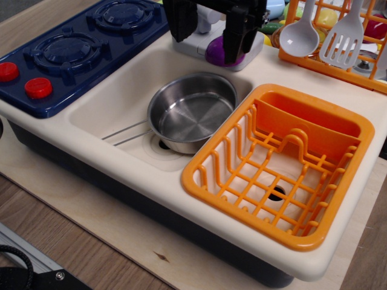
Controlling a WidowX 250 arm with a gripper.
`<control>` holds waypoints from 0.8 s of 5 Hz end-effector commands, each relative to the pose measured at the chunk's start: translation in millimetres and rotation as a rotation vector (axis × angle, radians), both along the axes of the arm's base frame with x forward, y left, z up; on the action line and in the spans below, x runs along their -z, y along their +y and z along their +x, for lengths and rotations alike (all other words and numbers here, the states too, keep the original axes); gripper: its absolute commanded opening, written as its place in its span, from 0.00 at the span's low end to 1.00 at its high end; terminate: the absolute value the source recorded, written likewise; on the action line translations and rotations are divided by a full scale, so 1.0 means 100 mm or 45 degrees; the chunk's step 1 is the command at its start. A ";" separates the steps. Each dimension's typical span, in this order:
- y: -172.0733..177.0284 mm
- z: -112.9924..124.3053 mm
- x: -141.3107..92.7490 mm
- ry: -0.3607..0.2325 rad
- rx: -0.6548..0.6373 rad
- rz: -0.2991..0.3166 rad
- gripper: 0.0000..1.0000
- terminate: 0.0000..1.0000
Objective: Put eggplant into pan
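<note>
Black gripper (213, 37) hangs at the back of the toy sink unit, its two fingers (237, 37) spread apart on either side of the eggplant (219, 53), not clamped on it as far as can be seen. That purple eggplant rests on the pale ledge behind the basin. Below it, the pan (192, 110) sits in the left basin of the sink (107, 107), its thin wire handle reaching left. An orange dish rack (279, 163) fills the right basin, and a blue stove (78, 48) lies to the left
</note>
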State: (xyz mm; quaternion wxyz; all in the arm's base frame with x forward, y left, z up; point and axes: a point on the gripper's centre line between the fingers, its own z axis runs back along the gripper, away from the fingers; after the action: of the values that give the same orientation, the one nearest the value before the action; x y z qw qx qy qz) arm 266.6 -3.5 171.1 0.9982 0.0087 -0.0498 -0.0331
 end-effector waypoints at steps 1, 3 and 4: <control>0.00 0.00 0.00 0.000 0.000 0.000 1.00 0.00; 0.13 0.26 0.03 -0.022 -0.028 0.031 1.00 0.00; 0.16 0.38 0.04 -0.028 -0.021 0.032 1.00 0.00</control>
State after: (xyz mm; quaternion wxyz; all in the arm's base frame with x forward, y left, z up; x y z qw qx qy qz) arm 304.8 9.8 151.1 0.9987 0.0192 -0.0415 -0.0245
